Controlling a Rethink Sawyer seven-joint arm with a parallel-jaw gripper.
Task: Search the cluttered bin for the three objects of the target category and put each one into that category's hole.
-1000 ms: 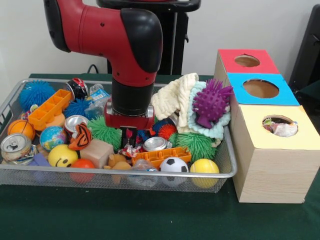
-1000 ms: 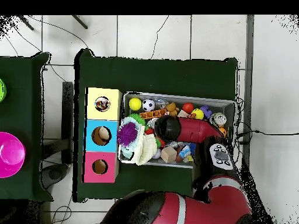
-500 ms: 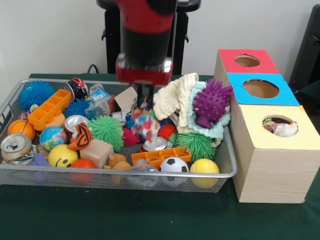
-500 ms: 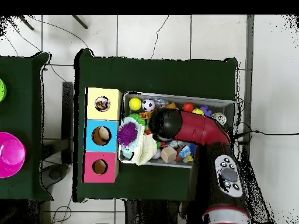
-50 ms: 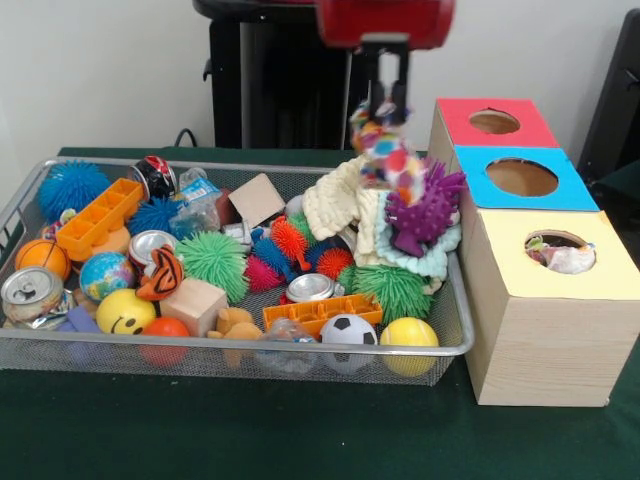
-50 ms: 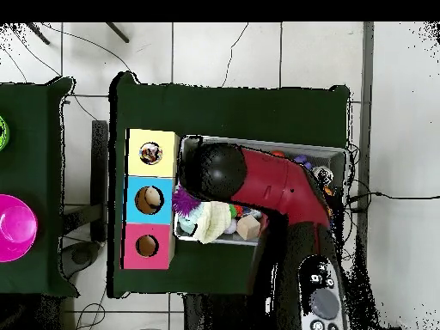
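My gripper [image 5: 389,98] hangs high over the right end of the wire bin [image 5: 60,342], shut on a multicoloured spotted crumpled wrapper [image 5: 388,150]. The wrapper dangles in front of the purple spiky toy [image 5: 424,212], just left of the boxes. Three boxes stand in a row to the right: a red-topped one with a hole [image 5: 494,121], a blue-topped one with a hole [image 5: 521,177], and a yellow-topped one whose hole [image 5: 558,251] shows something inside. In the overhead view the arm [image 6: 258,180] covers the bin's end beside the yellow box [image 6: 151,153] and hides the gripper.
The bin holds several spiky balls, cans [image 5: 310,288], orange trays [image 5: 96,217], a wooden block [image 5: 194,305], a soccer ball [image 5: 348,330], a yellow ball [image 5: 408,334] and a cream cloth [image 5: 345,195]. A magenta bowl stands on another table.
The gripper has risen out of the bin with the spotted wrapper and swung right, toward the boxes. A wooden block and spiky balls it was covering now show.
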